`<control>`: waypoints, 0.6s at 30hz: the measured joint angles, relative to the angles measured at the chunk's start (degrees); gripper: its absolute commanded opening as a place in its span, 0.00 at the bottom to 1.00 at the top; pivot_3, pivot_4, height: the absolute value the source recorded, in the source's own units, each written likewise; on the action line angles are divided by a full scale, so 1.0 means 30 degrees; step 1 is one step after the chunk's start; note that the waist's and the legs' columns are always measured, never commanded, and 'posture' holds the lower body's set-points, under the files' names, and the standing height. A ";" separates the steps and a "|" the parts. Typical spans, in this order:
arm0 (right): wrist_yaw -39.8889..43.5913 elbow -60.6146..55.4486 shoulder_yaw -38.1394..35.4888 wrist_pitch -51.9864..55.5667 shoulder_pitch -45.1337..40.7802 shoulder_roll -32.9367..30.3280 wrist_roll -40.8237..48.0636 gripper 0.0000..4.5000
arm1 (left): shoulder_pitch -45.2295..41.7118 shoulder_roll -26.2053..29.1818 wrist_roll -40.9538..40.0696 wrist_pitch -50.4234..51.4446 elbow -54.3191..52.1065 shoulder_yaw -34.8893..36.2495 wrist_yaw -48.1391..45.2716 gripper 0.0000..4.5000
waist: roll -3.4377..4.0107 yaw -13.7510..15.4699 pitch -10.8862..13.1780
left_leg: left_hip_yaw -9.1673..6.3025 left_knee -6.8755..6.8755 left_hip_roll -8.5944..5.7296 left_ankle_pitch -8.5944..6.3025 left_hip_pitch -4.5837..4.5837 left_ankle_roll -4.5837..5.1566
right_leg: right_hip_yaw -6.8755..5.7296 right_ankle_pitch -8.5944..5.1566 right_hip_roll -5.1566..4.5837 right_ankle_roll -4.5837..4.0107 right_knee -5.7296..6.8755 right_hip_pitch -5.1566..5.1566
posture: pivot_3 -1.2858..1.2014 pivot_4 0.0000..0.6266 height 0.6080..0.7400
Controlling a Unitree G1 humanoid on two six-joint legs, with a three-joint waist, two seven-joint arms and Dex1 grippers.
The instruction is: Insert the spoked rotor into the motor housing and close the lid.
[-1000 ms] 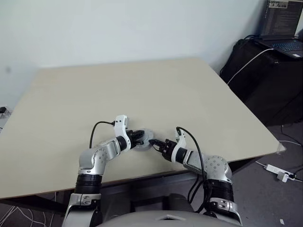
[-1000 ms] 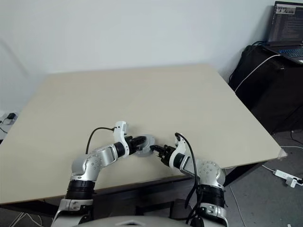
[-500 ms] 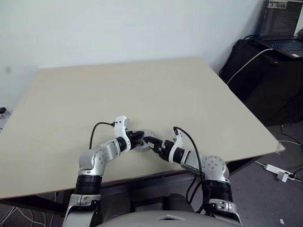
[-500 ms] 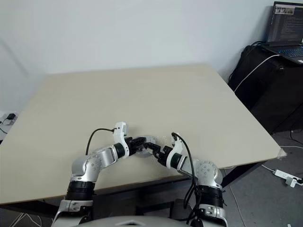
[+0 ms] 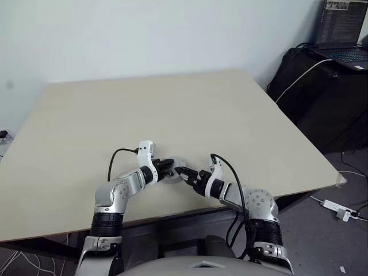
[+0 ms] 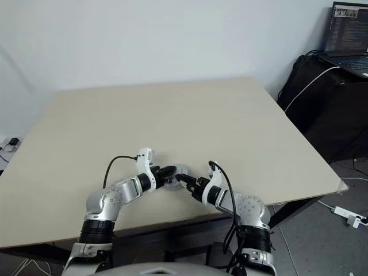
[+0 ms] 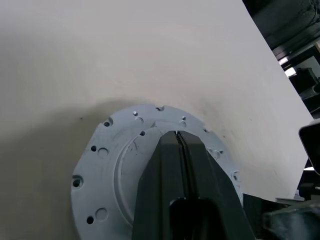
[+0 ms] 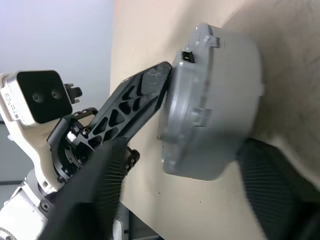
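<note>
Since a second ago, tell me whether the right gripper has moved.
Yes. The right gripper has shifted toward the left gripper, closing in on the grey round housing that sits unmoved on the table.

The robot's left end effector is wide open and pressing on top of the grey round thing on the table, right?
Not quite. The left end effector is shut, not wide open: the left wrist view shows its two fingers pressed together. It is indeed resting on top of the grey round motor housing on the table.
</note>
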 measured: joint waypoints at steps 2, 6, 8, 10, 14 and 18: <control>-0.0041 0.0029 0.0022 0.0043 -0.0001 0.0000 -0.0003 0.43 | -0.0009 0.0002 0.0006 -0.0105 -0.0010 0.0049 0.0007 0.00 | 0.0000 0.0019 0.0000 | 0.0001 0.0000 -0.0002 0.0000 -0.0001 0.0000 | 0.0002 0.0001 -0.0001 0.0000 -0.0002 0.0000 | 0.52 0.00 1.00; -0.0255 0.0173 -0.0003 0.0043 0.0002 0.0000 -0.0052 0.30 | 0.0054 0.0006 0.0006 -0.0136 -0.0028 0.0080 0.0006 0.00 | -0.0001 0.0031 0.0000 | 0.0001 0.0002 -0.0003 0.0000 -0.0004 0.0000 | 0.0003 0.0002 -0.0001 0.0000 -0.0001 -0.0001 | 0.52 0.00 1.00; -0.0268 0.0198 -0.0003 0.0041 0.0002 0.0000 -0.0051 0.30 | 0.0088 0.0007 0.0004 -0.0168 -0.0031 0.0080 0.0004 0.00 | 0.0000 0.0031 0.0000 | -0.0001 0.0003 -0.0003 0.0000 -0.0004 0.0000 | 0.0002 0.0001 0.0000 0.0000 0.0000 -0.0001 | 0.52 0.00 1.00; -0.0275 0.0230 -0.0003 0.0037 0.0003 0.0000 -0.0051 0.30 | 0.0115 0.0004 0.0001 -0.0181 -0.0040 0.0082 0.0004 0.00 | 0.0000 0.0028 0.0000 | 0.0000 0.0003 -0.0002 0.0000 -0.0003 0.0000 | 0.0002 0.0001 0.0001 0.0000 0.0000 -0.0001 | 0.52 0.00 1.00; -0.0317 0.0244 -0.0004 0.0038 0.0003 0.0000 -0.0047 0.30 | 0.0216 -0.0044 -0.0001 -0.0195 -0.0129 0.0097 0.0011 0.00 | 0.0000 0.0025 0.0000 | 0.0001 0.0003 -0.0002 0.0001 -0.0002 0.0000 | 0.0003 0.0002 0.0000 0.0001 0.0000 -0.0001 | 0.52 0.00 1.00; -0.0379 0.0245 -0.0042 0.0038 0.0011 0.0000 -0.0016 0.30 | 0.0467 -0.0221 -0.0072 -0.0207 -0.0328 0.0256 0.0038 0.00 | 0.0001 0.0025 -0.0001 | 0.0001 0.0003 -0.0002 0.0000 -0.0003 0.0000 | 0.0003 0.0002 0.0000 0.0001 0.0000 -0.0001 | 0.52 0.00 1.00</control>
